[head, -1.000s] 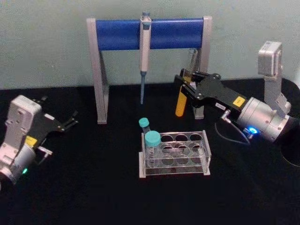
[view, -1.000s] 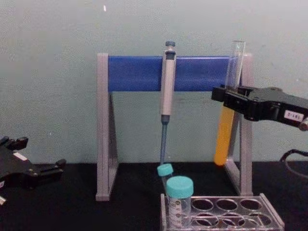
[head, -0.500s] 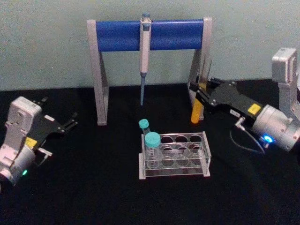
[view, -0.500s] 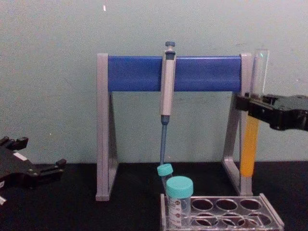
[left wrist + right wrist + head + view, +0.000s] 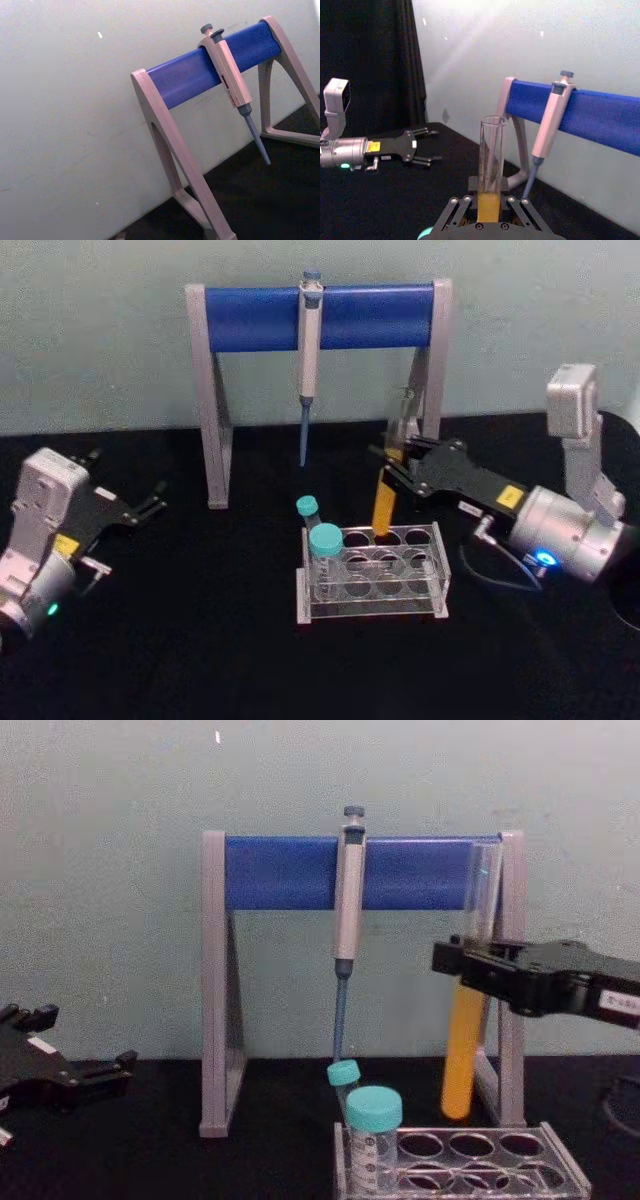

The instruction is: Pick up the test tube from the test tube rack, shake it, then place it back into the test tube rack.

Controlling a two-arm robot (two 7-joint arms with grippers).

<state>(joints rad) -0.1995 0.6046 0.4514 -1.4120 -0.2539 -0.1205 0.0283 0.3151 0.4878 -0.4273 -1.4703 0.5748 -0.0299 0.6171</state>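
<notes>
I am looking at a black cloth-covered bench (image 5: 200, 650) with a low test tube rack (image 5: 375, 602) of clear, glossy plastic standing near its middle, two tiers with rows of round holes. Two short teal-capped tubes (image 5: 324, 538) are standing at the rack's left end, the rear one leaning.

Behind the rack a pipette stand (image 5: 250, 316) is rising on matte grey A-shaped legs, with a smooth blue round bar across the top. A slim grey-blue pipette (image 5: 309, 332) is hanging from the bar, tip down.

My right claw (image 5: 392, 462) is reaching in from the right, black and angular, and is clamping its fingers on the test tube (image 5: 385, 505) at about mid-height. In the right wrist view the tube (image 5: 489, 165) is sitting between the two black finger linkages.

The tube is tall, thin-walled clear glass with an open rim and no cap. Orange-yellow liquid is filling its lower half down to the rounded bottom. It is tilting slightly, with its top toward the stand.

From the chest the tube (image 5: 462, 1060) is hanging with its bottom just above the rack (image 5: 562, 1162), over the back row, on the right. I cannot tell which hole it is over.

My left claw (image 5: 152, 498) is resting idle at the left, well apart from the rack, with its fingers spread.
</notes>
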